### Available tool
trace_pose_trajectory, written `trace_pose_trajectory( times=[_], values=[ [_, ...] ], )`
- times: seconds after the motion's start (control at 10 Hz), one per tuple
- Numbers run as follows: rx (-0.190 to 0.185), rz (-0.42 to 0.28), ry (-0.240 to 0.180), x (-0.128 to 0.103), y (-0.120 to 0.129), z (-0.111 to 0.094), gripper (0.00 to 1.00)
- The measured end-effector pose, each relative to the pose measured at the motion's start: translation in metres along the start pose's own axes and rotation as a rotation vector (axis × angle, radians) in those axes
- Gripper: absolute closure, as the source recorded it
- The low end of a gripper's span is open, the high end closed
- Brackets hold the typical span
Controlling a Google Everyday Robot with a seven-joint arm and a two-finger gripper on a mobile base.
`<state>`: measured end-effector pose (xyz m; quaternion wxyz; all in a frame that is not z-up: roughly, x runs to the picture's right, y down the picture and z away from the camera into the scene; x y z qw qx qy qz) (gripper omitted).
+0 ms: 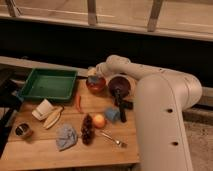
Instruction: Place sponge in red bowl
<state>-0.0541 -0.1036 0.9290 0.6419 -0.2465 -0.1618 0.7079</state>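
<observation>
Sponge [94, 79]: small, pale blue, soft block, sitting on the wooden top, just right of the orange fruit. Bowl [96, 85]: small, round, orange-red, upright on the wooden top, right of the green tray and left of a dark purple bowl, gripper covering much of its inside.
</observation>
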Motion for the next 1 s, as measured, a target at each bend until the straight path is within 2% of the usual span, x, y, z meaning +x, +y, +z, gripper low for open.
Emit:
trace_pose_trajectory(
  times=[0.1,1.0],
  values=[
    [-0.006,0.001,0.005,0.0002,0.0015,0.0016,0.39],
    [-0.006,0.0,0.005,0.0,0.0008,0.001,0.38]
  ],
)
